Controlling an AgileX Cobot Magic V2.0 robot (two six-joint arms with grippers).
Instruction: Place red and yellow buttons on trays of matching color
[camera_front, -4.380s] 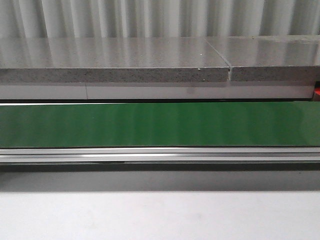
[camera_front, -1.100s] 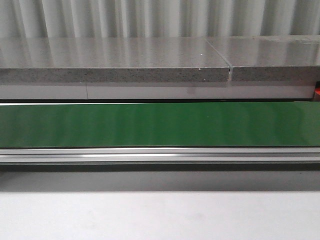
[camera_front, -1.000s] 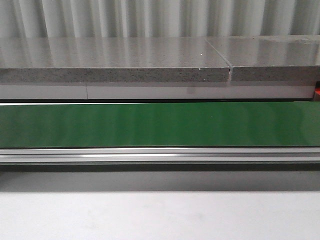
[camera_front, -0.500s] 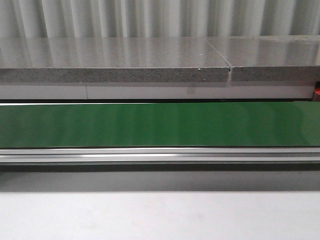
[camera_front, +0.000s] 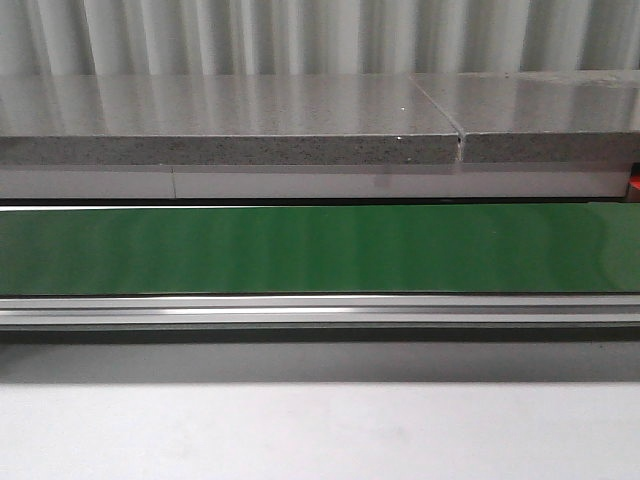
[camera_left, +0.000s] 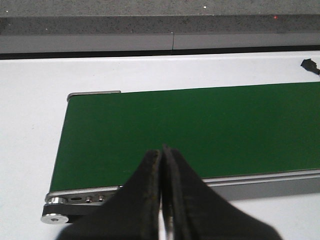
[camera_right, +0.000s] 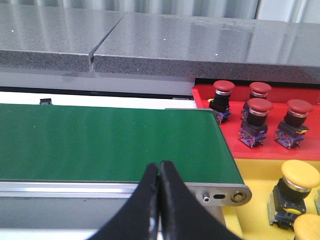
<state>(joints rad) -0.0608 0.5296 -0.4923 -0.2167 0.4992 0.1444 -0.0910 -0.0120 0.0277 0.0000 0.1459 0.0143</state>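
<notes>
In the right wrist view, several red buttons (camera_right: 256, 117) stand on the red tray (camera_right: 260, 150) beyond the conveyor's end. Two yellow buttons (camera_right: 294, 190) sit on the yellow tray (camera_right: 252, 215) beside it. My right gripper (camera_right: 159, 167) is shut and empty, above the near rail of the green belt (camera_right: 110, 145). My left gripper (camera_left: 162, 152) is also shut with nothing in it, over the near edge of the belt (camera_left: 190, 135) by its other end. No button lies on the belt (camera_front: 320, 250) in the front view, and neither gripper shows there.
A grey stone ledge (camera_front: 230, 130) runs behind the conveyor. An aluminium rail (camera_front: 320, 310) edges the belt on the near side, with white tabletop (camera_front: 320, 430) in front. A sliver of red (camera_front: 634, 185) shows at the far right edge. A small black object (camera_left: 310, 65) lies on the white surface.
</notes>
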